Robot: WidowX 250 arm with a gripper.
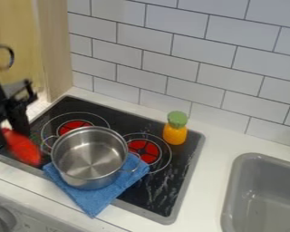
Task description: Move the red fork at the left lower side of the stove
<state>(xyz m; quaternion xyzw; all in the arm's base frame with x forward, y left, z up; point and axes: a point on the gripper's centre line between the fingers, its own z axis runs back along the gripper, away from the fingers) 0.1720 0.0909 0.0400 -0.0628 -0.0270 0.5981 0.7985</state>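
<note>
In the camera view, the black gripper was at the left edge of the frame; whether it was open or closed could not be determined. The red fork, blurred, was directly below it, by the stove's left corner.

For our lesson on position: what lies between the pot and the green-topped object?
A red burner lies between pot and green-topped object in the camera view.
</note>
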